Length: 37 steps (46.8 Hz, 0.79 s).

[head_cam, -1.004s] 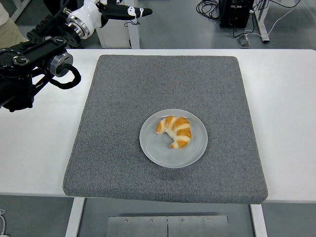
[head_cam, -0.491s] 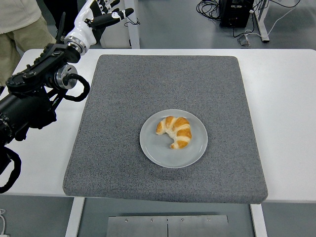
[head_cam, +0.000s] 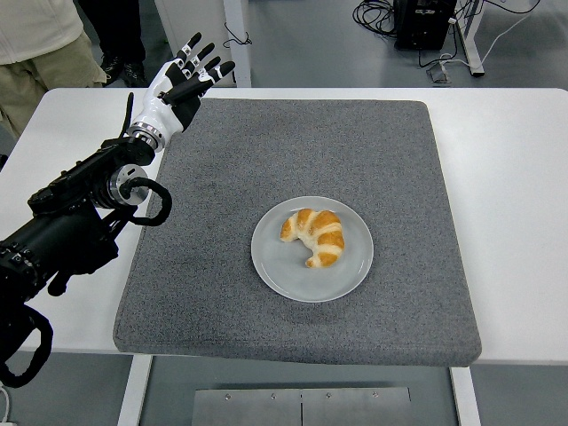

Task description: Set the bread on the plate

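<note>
Bread point(head_cam: 315, 234) sits on the plate point(head_cam: 275, 266) — light, flaky
My left robot hand point(head_cam: 182, 82) is far off it, fingers spread, empty — I'd pinch its thick middle

A golden croissant point(head_cam: 314, 234) lay on the round grey plate point(head_cam: 275, 264); the white-and-black left hand point(head_cam: 180, 86) hovered, fingers spread.

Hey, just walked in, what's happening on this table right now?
Nothing is being held. The croissant already lies on the grey plate, which sits on the grey mat. The robot's left hand is over the mat's far left corner, fingers spread and empty, well away from the plate. A person stands at the table's far left.
</note>
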Motion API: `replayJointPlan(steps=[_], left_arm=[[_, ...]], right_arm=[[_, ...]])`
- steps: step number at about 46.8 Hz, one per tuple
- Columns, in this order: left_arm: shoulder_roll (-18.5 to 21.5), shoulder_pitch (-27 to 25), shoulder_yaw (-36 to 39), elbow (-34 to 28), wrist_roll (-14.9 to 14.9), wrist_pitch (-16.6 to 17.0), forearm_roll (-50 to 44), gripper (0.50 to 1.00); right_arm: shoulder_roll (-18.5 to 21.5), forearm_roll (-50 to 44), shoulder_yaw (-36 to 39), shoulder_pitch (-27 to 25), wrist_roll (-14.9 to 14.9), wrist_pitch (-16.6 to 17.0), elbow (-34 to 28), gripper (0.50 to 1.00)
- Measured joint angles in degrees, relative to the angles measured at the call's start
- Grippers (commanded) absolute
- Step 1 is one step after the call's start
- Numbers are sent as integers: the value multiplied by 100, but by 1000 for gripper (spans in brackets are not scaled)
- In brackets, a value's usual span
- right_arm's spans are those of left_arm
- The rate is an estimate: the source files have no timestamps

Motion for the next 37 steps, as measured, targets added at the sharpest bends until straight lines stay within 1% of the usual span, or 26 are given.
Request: replayJointPlan(steps=[8,21,31,37], left_arm=[[40,141,-145,-35,-2,-109,6,971],[54,62,-369,-78,-8,-137,15,971],[262,115,-401,-516,-15,-121,16,971],[312,135,-401,-561,-18,-104,15,971]], right_arm=[[0,0,0,0,0,0,0,1000],[0,0,17,3,0,0,3,1000],[0,0,37,19,0,8,56,1000],[0,0,32,35,0,25,85,1000]])
